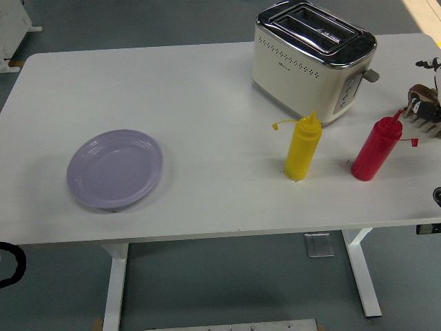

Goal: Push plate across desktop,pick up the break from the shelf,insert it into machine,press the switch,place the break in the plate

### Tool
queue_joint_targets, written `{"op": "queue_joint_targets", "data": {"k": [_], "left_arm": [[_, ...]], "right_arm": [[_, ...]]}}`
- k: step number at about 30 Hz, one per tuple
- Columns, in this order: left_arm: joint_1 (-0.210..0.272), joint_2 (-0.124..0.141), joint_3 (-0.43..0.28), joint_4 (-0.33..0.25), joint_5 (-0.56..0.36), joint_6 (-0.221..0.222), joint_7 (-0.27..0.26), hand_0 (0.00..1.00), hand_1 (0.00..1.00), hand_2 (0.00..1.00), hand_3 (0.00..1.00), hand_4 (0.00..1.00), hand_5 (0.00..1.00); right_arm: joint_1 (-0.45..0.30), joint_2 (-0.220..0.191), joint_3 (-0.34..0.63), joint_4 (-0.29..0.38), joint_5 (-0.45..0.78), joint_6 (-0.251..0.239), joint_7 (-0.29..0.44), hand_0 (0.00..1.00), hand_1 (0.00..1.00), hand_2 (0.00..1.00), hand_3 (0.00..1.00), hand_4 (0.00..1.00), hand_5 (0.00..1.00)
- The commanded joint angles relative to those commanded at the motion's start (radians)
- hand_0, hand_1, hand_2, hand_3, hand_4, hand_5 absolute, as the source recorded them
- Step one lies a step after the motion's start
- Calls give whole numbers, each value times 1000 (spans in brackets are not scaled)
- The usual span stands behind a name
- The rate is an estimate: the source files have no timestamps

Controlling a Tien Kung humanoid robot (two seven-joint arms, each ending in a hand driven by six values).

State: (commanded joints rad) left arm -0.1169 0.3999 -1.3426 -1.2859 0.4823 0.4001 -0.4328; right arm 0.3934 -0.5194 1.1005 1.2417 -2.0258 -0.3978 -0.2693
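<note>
A lilac plate (115, 168) lies on the left part of the white table (207, 89). A cream and chrome toaster (311, 61) stands at the back right, with empty slots and a lever on its right end. A brown bread slice (420, 91) stands in a beige rack (424, 123) at the right edge. My right hand (428, 64) comes in at the right edge, right at the bread and rack. Most of it is cut off by the frame. Only a black curve of my left arm (14, 262) shows at the bottom left, below the table edge.
A yellow squeeze bottle (302, 147) and a red squeeze bottle (375, 149) stand in front of the toaster, between it and the table's near edge. A dark part of my right arm (437, 196) shows at the right edge near the table front.
</note>
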Motion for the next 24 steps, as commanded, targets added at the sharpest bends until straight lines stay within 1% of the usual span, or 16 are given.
{"op": "queue_joint_targets", "data": {"k": [6,9,10,15,16,21,22,24], "left_arm": [[-22,-8,40,39,-12,-4,1,887,811,778,775,778,998],[-33,-11,57,59,-16,-7,1,887,811,778,775,778,998],[-37,-12,62,65,-17,-8,1,881,810,778,774,779,998],[-58,-20,95,99,-27,-14,4,881,810,778,774,779,998],[-62,-22,101,104,-28,-15,5,872,807,773,766,779,998],[-86,-34,141,124,-33,-21,13,872,807,773,766,779,998],[-90,-36,148,127,-34,-22,13,862,803,769,753,781,998],[-100,-41,170,133,-36,-22,13,862,803,769,753,781,998]], "right_arm": [[5,4,-9,-36,21,4,-9,794,759,765,748,707,54],[11,7,-17,-60,35,-3,-9,794,759,765,748,707,54],[13,9,-20,-68,40,-5,-9,735,705,715,730,703,59],[23,16,-35,-109,62,-24,-9,735,705,715,730,703,59],[25,17,-37,-116,65,-32,-9,681,660,618,677,666,49],[34,22,-47,-147,78,-66,-9,681,660,618,677,666,49],[36,22,-49,-151,80,-72,-10,641,610,554,600,579,61],[39,23,-53,-158,85,-90,-9,641,610,554,600,579,61]]}}
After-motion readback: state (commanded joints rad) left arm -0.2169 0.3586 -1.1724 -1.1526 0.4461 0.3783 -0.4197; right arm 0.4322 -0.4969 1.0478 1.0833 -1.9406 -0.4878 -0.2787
